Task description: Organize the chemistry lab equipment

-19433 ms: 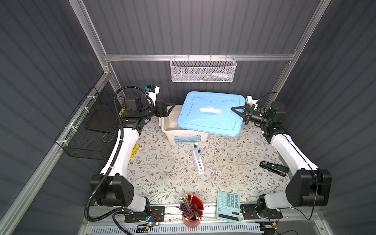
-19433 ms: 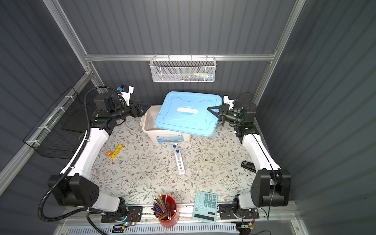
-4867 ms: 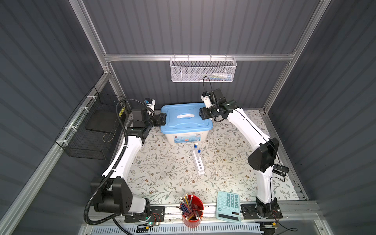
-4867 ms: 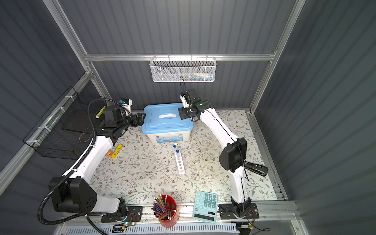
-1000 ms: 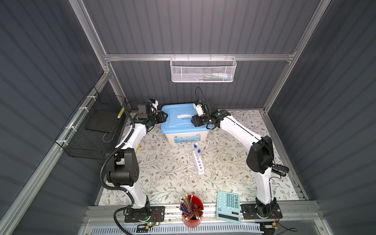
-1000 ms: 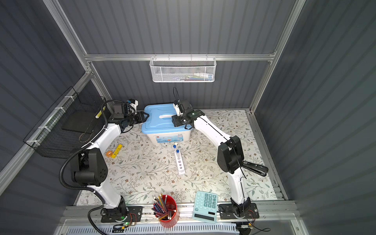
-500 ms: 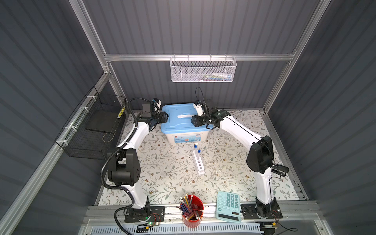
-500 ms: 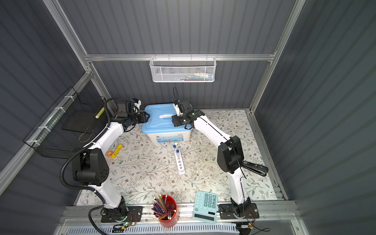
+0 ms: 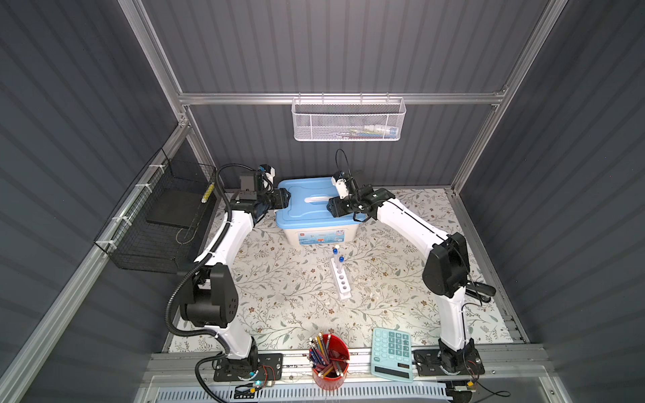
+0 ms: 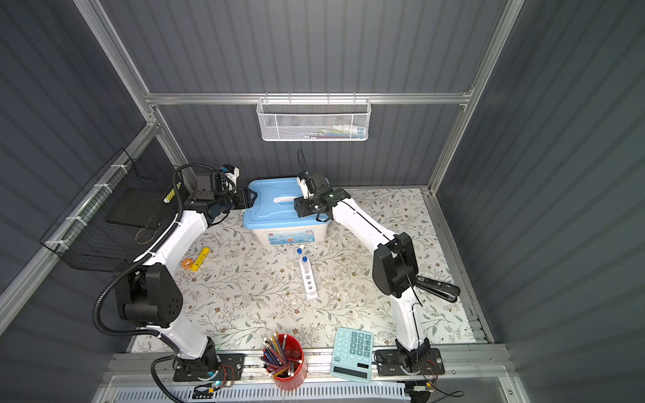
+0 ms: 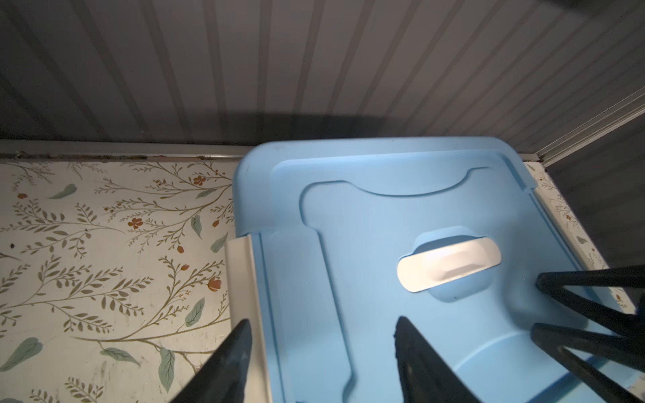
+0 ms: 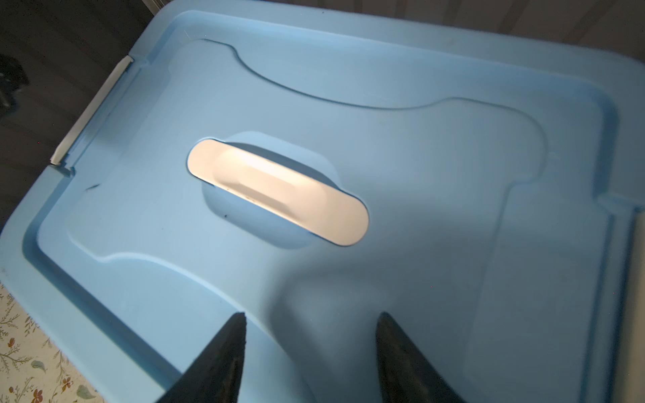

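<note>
The left gripper (image 11: 323, 321) is seen with its jaws spread wide, set astride the white latch (image 11: 244, 279) at one edge of the blue lid (image 11: 384, 209); nothing is clamped between them. The right gripper (image 12: 310, 315) is likewise held wide and empty (its fingers hang just over the lid, across the white handle (image 12: 279, 192) from the left gripper). The lid is seated on the white bin (image 9: 317, 235). The narrow white rack (image 9: 341, 281), with two blue-capped test tubes (image 9: 335, 252) standing in the end nearer the bin, is found on the floral table (image 9: 279, 286), well apart from both grippers, on the arm-base side of them and between the two arms.
</note>
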`<action>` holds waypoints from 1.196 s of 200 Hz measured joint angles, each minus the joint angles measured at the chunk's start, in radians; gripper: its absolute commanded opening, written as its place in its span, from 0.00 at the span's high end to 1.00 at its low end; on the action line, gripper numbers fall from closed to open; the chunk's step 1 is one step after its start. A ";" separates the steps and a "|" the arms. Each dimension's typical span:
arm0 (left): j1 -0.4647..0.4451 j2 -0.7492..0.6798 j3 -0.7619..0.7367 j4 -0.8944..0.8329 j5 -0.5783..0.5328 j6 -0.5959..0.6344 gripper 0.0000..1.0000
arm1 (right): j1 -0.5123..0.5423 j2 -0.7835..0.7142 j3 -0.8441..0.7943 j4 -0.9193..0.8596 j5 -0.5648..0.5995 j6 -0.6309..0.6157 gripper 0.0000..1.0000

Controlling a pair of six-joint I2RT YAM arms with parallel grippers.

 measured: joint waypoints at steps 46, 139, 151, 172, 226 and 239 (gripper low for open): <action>0.026 0.008 -0.002 0.002 0.011 -0.015 0.31 | 0.001 0.000 -0.003 0.006 0.000 0.000 0.40; 0.032 0.079 -0.006 -0.023 0.031 -0.009 0.31 | 0.003 0.000 -0.012 0.024 0.000 0.002 0.40; 0.032 0.080 -0.006 -0.024 0.028 -0.003 0.32 | 0.004 0.000 -0.012 0.025 0.001 0.003 0.40; 0.032 0.080 -0.006 -0.025 0.021 0.004 0.34 | 0.004 0.000 -0.012 0.026 0.000 0.003 0.40; 0.032 0.098 -0.006 -0.025 0.005 0.020 0.46 | 0.004 0.000 -0.012 0.027 0.001 0.004 0.40; 0.032 0.105 -0.006 -0.023 0.003 0.021 0.48 | 0.005 0.000 -0.012 0.027 0.001 0.004 0.40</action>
